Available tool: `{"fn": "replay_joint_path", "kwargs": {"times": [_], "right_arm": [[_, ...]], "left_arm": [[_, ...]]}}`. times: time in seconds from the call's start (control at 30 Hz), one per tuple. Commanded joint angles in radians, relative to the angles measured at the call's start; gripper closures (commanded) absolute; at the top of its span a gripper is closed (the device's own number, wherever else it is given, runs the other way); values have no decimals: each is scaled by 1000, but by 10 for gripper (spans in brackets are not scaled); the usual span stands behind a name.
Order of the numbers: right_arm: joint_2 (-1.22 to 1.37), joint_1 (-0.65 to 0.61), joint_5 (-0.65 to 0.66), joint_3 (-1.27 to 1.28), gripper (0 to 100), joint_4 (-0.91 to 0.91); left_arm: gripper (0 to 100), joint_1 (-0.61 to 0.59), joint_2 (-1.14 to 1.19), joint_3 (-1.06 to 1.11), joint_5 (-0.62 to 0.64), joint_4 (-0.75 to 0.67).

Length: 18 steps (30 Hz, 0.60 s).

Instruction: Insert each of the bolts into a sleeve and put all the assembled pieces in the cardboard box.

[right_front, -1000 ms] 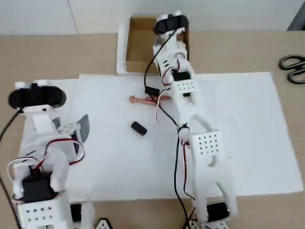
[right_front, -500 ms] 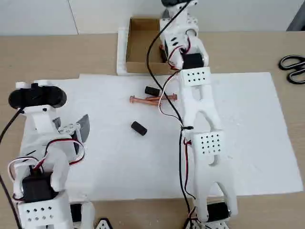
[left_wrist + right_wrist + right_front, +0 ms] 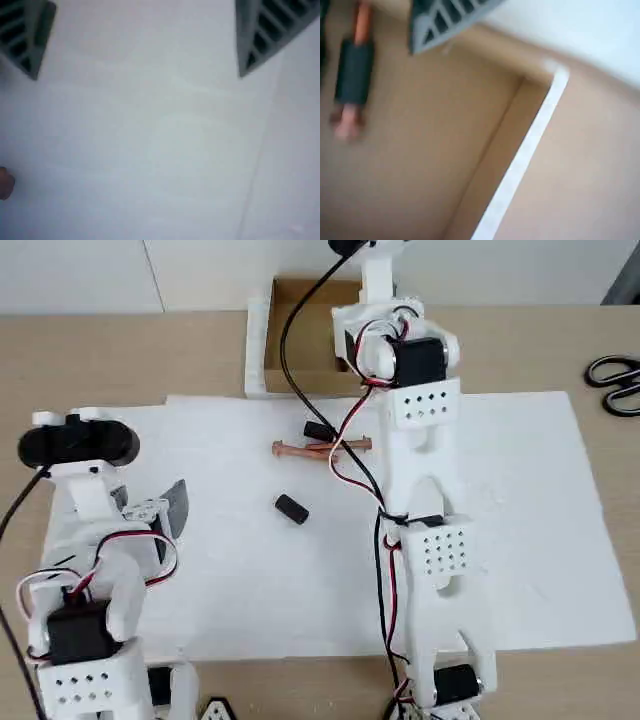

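Left pincer gapes wide over white foam sheet. Right pincer, jaws apart, over brown cardboard box containing black-sleeved bolt. Loose copper-coloured metal bolts on the sheet are judged light, rigid and roll-prone; grip mid-shank.

Copper bolts just beside a black sleeve on white sheet, second sleeve apart, arm over cardboard box

The cardboard box is plain brown board, matt, with a paler raw edge. The bolts are copper-toned metal with a dull sheen. The sleeves are matt black; their material cannot be told. The sheet beneath is white, matt and faintly creased, on a light wood-grain table. The left gripper has ribbed grey plastic fingers.
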Motion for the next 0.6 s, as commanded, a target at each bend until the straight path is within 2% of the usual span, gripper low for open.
{"fn": "replay_joint_path", "kwargs": {"times": [0.0, 0.17, 0.37, 0.57], "right_arm": [[-134, -2, 15, -51, 890, 145], [-153, -30, 15, -41, 890, 153], [-171, -42, 15, 124, 890, 156], [-372, -19, 15, 295, 890, 159]], "left_arm": [[756, -8, -12, -5, -5, -6], [756, -8, -12, -5, -5, -2], [757, -9, -12, -4, -3, -2], [757, -9, -12, -4, 26, -3]]}}
